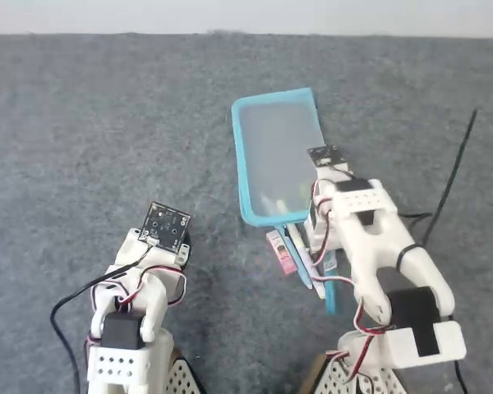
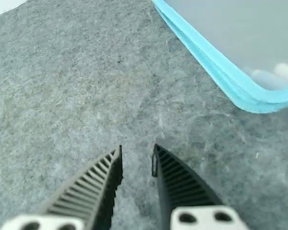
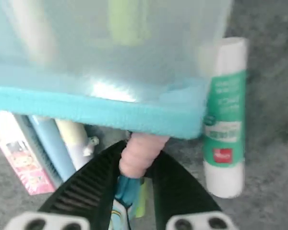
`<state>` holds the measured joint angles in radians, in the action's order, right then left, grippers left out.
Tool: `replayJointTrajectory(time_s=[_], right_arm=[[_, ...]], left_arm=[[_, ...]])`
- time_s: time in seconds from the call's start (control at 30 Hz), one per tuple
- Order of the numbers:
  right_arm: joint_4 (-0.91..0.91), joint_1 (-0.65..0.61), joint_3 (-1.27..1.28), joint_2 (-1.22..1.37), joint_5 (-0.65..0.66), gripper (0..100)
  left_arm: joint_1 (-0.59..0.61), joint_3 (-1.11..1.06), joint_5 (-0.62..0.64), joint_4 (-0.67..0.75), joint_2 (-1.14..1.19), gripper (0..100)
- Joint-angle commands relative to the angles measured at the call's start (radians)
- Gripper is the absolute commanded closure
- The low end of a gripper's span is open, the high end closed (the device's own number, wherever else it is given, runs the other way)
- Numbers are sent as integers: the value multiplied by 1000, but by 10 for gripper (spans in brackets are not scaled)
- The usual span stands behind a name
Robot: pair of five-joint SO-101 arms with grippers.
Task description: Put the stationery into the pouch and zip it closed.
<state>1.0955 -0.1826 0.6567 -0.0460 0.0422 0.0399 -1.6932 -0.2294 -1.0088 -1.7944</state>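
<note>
right fingers (image 3: 86,187) clamped on pink-tipped pen (image 3: 141,153) at pouch (image 3: 96,112) edge | left fingers (image 2: 98,184) narrowly apart, empty

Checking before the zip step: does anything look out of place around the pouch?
Yes. The green-and-white glue stick lies outside the translucent blue-edged pouch, beside its corner. A pink packet and blue pens poke out at its near edge. The right gripper holds a pink-tipped pen in its jaws against that edge.
</note>
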Motion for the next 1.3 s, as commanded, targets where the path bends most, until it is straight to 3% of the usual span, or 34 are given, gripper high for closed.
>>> replayJointTrajectory(time_s=[0.0,0.27,0.37,0.5,0.77,1.27], right_arm=[[120,82,-149,-8,55,976],[249,101,-278,-8,137,970],[278,64,-261,-7,167,910],[239,-8,-189,-7,169,826],[197,-7,-170,-7,167,826],[5,-27,-127,5,-35,825]], left_arm=[[8,8,14,34,-23,899],[8,8,14,34,-23,899],[8,8,14,35,-23,899],[8,8,14,35,-23,899],[8,8,14,35,-23,899],[8,8,14,32,-23,899]])
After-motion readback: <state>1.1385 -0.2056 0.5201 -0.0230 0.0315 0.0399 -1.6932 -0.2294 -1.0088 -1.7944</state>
